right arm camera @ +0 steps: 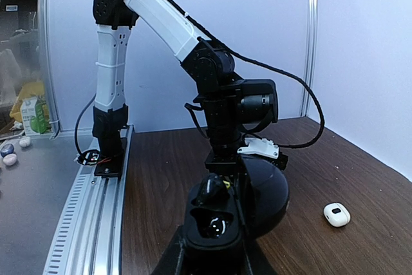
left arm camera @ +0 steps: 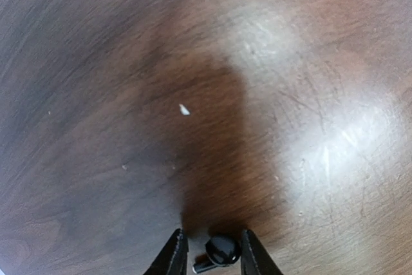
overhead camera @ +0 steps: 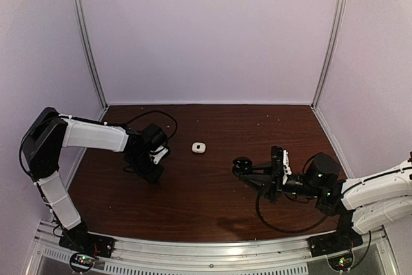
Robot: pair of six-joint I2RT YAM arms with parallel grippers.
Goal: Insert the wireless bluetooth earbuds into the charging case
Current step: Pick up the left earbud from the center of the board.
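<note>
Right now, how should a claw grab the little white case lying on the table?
Probably from straight above, pinching the white case across its narrower width. It lies flat and closed on the table, a low rounded pebble, so a claw coming in sideways would likely scrape the wood. Bare table shows all round it, leaving room for both fingers.

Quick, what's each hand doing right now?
Left hand: closing on a black earbud.
Right hand: closed on the open black case.
</note>
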